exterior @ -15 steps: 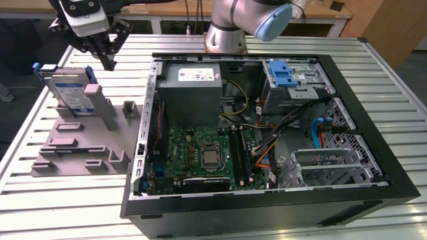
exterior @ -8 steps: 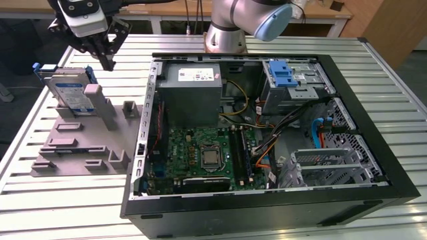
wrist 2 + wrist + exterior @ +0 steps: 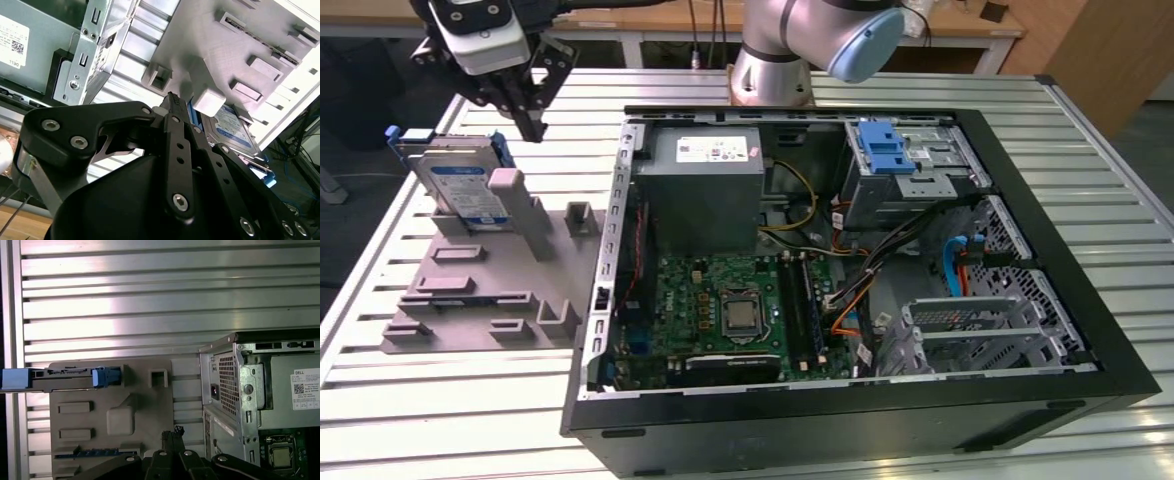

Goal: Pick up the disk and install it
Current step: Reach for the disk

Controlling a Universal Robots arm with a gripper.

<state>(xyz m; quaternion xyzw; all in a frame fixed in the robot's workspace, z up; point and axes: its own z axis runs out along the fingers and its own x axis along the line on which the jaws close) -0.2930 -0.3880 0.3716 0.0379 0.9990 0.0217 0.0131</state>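
Note:
The disk [image 3: 462,186], a silver drive with a blue-and-white label and a blue frame, leans on edge in a slot of the grey holder [image 3: 467,300] at the exterior view's left. My gripper [image 3: 530,127] hangs just above and beside it, toward the computer case, with its fingers shut together and nothing between them. In the first wrist view the disk [image 3: 65,379] shows edge-on, apart from my gripper [image 3: 174,433]. The second wrist view has my gripper [image 3: 172,101] in front of the disk [image 3: 234,129].
The open computer case [image 3: 1067,400] lies on the slatted metal table [image 3: 454,440]. Inside are a grey power supply box [image 3: 707,185], the green mainboard [image 3: 734,310], a drive cage with a blue latch [image 3: 891,150] and loose cables. The arm's base [image 3: 774,70] stands behind the case.

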